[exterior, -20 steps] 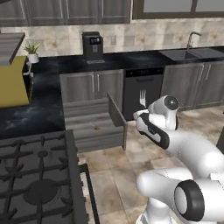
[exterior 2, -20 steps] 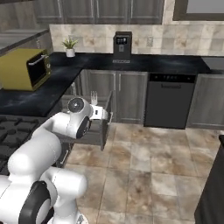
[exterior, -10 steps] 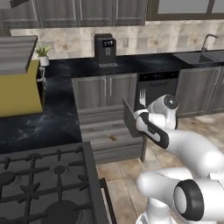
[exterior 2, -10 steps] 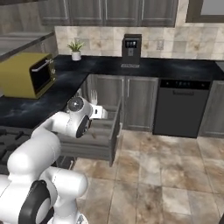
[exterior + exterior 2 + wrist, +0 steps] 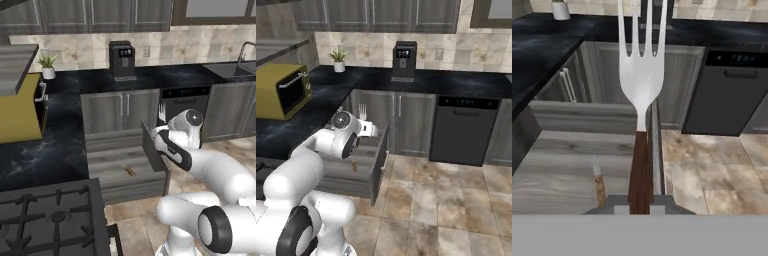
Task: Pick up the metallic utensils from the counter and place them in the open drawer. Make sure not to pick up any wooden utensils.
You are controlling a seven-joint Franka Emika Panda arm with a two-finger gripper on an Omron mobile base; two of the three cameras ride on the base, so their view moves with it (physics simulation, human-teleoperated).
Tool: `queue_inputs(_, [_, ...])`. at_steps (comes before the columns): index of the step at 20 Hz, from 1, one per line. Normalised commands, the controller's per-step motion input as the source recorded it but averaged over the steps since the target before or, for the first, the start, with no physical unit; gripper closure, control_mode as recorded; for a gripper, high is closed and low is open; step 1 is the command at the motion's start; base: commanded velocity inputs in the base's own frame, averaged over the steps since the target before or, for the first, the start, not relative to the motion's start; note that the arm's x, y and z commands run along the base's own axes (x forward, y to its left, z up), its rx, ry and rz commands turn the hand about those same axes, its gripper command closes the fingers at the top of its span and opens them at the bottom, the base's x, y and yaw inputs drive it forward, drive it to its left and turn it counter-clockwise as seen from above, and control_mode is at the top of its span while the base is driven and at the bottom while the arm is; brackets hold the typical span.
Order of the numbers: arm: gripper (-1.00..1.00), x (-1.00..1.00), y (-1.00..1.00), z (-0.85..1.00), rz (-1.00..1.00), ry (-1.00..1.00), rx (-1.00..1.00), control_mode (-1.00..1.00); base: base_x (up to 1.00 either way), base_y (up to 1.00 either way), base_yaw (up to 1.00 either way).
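The arm is folded in close over the open drawer [image 5: 120, 167], and its gripper [image 5: 640, 206] has the jaws clamped on the dark brown handle of a fork [image 5: 641, 75], holding it upright so the silver tines stand above the hand. From the left base view the fork [image 5: 162, 111] shows as a pale sliver just above the gripper [image 5: 161, 131], beside the drawer's raised grey front panel; from the right base view the fork [image 5: 362, 111] pokes up above the gripper [image 5: 367, 128] at the far end of the drawer [image 5: 363, 167]. The drawer is pulled well out from the dark grey cabinets, its shallow grey wood-grain floor in plain sight, and a small slim brownish piece [image 5: 599, 184] already lies on that floor, too small for me to say what it is. Looking along the hand, the fork hangs over the drawer's front edge, with the tiled floor [image 5: 712, 165] and a black dishwasher [image 5: 732, 90] beyond it. The glossy black worktop [image 5: 60, 150] wraps round the corner, carrying a yellow microwave [image 5: 281, 90], a small potted plant [image 5: 48, 65] and a dark coffee machine [image 5: 122, 59] against the tiled wall.
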Motion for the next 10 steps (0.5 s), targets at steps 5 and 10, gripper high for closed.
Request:
queue_inputs(5, [1.00,0.00,0.00,0.00,0.00,0.00,0.00,1.00,0.68,0.30,0.00])
queue_inputs(10, [1.00,0.00,0.00,0.00,0.00,0.00,0.00,1.00,0.55,0.71,0.00])
